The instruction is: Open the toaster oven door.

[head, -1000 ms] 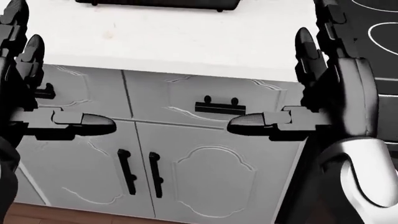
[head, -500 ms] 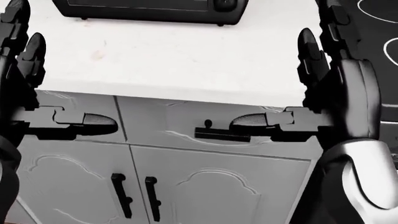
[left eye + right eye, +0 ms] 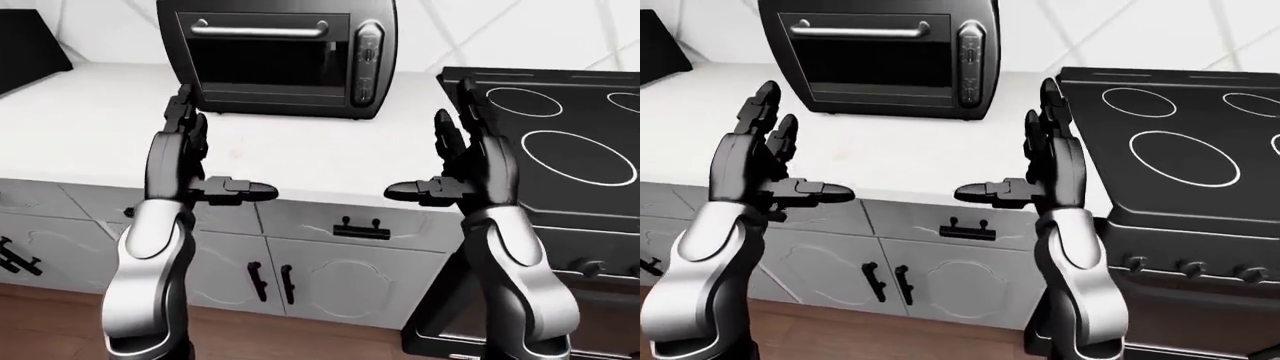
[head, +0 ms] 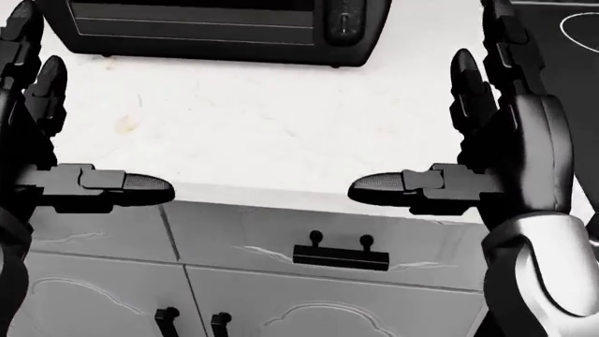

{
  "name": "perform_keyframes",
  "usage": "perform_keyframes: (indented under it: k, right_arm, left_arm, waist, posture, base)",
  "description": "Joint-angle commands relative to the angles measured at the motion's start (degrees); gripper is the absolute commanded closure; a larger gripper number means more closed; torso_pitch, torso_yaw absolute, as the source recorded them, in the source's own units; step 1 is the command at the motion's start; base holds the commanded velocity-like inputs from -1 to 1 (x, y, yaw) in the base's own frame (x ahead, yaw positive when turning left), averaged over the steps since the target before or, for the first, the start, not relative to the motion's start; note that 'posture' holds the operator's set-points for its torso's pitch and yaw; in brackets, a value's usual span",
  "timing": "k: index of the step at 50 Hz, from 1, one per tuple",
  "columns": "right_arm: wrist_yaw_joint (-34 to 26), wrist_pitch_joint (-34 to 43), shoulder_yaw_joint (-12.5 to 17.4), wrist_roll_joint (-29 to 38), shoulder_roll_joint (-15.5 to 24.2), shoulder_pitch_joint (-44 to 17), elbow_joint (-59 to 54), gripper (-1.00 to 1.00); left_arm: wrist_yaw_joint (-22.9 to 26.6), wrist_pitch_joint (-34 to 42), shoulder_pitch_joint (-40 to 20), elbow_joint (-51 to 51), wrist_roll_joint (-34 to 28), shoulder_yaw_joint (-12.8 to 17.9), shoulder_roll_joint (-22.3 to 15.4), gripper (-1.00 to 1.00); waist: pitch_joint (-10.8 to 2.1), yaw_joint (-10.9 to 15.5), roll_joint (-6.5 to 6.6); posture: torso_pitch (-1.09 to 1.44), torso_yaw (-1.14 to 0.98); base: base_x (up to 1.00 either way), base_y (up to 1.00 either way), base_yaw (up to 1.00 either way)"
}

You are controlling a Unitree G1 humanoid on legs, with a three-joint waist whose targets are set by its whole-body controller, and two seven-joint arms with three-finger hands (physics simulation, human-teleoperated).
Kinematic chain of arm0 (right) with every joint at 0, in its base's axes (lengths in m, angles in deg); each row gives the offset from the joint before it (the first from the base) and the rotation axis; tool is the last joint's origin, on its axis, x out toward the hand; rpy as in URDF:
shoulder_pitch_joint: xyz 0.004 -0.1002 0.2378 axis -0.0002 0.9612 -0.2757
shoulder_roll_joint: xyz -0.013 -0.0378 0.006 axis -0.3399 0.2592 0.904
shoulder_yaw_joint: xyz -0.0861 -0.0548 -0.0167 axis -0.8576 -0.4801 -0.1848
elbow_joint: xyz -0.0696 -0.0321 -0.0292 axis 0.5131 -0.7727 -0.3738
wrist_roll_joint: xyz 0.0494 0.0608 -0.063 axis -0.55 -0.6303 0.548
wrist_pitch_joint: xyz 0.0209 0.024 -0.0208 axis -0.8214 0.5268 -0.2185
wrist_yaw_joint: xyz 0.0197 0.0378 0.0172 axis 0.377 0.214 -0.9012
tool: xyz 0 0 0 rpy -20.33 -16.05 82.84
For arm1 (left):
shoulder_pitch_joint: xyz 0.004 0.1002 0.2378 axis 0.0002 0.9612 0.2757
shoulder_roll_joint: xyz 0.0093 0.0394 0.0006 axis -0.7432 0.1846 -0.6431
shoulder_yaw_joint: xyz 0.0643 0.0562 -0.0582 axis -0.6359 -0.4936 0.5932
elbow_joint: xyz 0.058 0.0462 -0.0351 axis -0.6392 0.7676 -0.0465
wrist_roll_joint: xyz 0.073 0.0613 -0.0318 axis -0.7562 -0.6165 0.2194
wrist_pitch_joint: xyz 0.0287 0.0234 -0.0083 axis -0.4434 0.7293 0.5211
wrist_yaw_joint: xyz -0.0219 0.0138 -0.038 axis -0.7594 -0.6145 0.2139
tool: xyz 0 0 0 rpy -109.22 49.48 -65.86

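With the fingers (image 3: 186, 112) of both hands spread and empty above the tabletop (image 3: 90, 120), the toaster oven (image 3: 278, 56) stands beyond them, its door shut, so its top handle (image 3: 259, 31) should be hooked from above and drawn down evenly.

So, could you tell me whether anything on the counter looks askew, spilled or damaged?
Nothing stands out. The black toaster oven sits upright on the white countertop, door shut, beside the black stovetop. A few faint marks show on the counter. Both the left hand and right hand are open, empty.
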Motion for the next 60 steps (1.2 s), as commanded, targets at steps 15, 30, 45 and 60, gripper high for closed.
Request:
perform_keyframes:
  k: [15,30,45,60]
  right_arm:
    - [0.1,-1.9,0.3,0.1,0.5,-1.5,1.4,-1.0]
    - [0.1,-3.5,0.3,0.0,0.2,-0.1,1.8,-1.0]
    - [0.4,-3.8,0.9,-0.4,0.4,-0.1,2.3,-1.0]
    - [0.8,-4.6,1.0,-0.7,0.5,0.4,2.0,-1.0]
  left_arm:
    - [0.1,-0.7,-1.9,-2.3,0.0,-0.3,-0.2,-1.0]
    - [0.0,-3.4,-0.4,-2.3,-0.2,0.4,-0.3,-1.0]
    - [1.2,-7.0,0.9,-2.9,0.0,1.0,-0.8,-1.0]
    - [1.6,-6.3,0.8,-3.0,-0.2,0.4,-0.3,-1.0]
  waist:
    - [-0.29,-1.4,0.2]
    - [-1.04,0.3,-2.5]
    - [-1.92,-0.6,-1.02]
    - [-3.85,-0.3,-1.17]
  posture:
    - [0.0,0.0]
    - [0.0,0.0]
    - [0.0,0.0]
    - [-0.09,0.0]
  base:
    - [0.24,0.0,0.0]
    - [0.2,0.0,0.0]
    - [0.0,0.0,0.0]
    - [0.0,0.0,0.0]
